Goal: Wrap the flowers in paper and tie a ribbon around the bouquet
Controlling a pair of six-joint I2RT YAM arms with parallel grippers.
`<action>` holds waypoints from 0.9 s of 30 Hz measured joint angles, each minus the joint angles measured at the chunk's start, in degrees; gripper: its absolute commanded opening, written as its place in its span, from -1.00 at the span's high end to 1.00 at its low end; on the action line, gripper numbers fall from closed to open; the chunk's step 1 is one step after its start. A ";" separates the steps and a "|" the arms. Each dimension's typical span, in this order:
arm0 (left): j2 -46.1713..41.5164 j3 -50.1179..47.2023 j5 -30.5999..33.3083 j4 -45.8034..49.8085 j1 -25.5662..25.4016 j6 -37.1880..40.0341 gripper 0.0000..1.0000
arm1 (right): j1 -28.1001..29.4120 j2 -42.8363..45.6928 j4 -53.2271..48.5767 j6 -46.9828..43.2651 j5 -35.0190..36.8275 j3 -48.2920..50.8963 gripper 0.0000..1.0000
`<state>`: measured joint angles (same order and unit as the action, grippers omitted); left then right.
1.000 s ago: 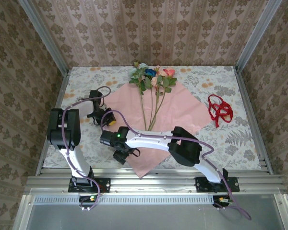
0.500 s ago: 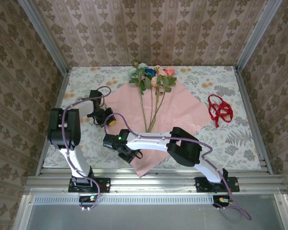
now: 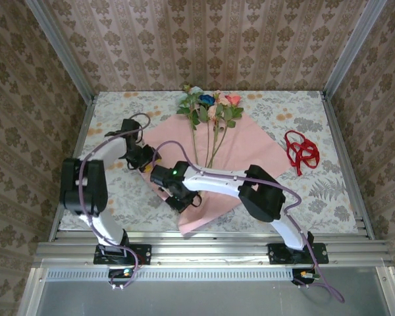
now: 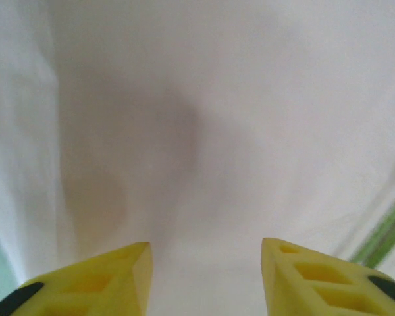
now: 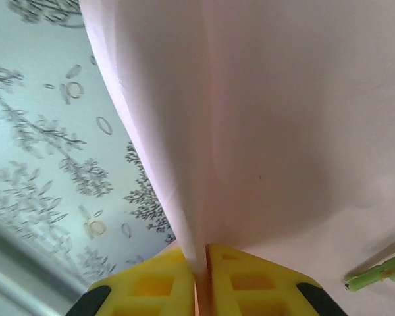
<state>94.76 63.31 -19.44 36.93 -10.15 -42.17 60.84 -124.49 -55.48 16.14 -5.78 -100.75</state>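
The paper (image 3: 250, 155) lies pinkish side up as a diamond on the table. The flowers (image 3: 209, 105) rest on it, heads at the far corner and stems (image 3: 214, 148) running toward me. The red ribbon (image 3: 300, 150) lies in loops to the right of the sheet. My right gripper (image 3: 183, 200) is at the paper's near-left edge and is shut on a raised fold of it (image 5: 184, 164), the gripper (image 5: 203, 263) pinching the sheet between its yellow fingers. My left gripper (image 3: 147, 163) is at the sheet's left corner, open (image 4: 206, 263), with the paper (image 4: 217, 131) just beyond its fingers.
The floral tablecloth (image 3: 118, 197) covers the table, and metal rails (image 3: 210, 247) run along the near edge. Patterned walls close in the left, far and right sides. A green stem end (image 5: 378, 273) lies to the right of my right fingers.
My right gripper has shut on the paper's near-left edge and moved a little to the right. My left gripper has opened at the left corner.
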 measured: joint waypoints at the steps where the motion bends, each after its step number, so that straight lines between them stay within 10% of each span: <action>1: -2.80 -0.39 0.48 0.81 -0.57 -1.20 -0.06 | -0.72 0.42 0.07 -0.22 -1.86 0.17 0.73; 8: -22.82 -15.45 -0.37 2.34 -3.15 -14.25 -0.26 | -5.64 2.49 1.75 -2.10 -13.62 2.84 0.72; 16: -26.03 -25.57 -3.54 -1.68 -8.31 -29.14 -0.32 | -7.74 2.56 3.06 -2.97 -19.98 5.66 0.72; 22: -23.87 -30.29 -5.14 -11.34 -12.17 -36.89 -0.11 | -8.48 2.71 4.33 -2.97 -21.94 6.91 0.72; 27: -21.29 -31.34 -5.33 -17.38 -14.08 -41.11 0.49 | -8.94 3.89 5.88 -2.91 -22.88 8.87 0.53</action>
<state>73.47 31.97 -24.77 19.55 -24.23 -83.29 51.90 -120.60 -49.60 13.23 -28.67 -91.88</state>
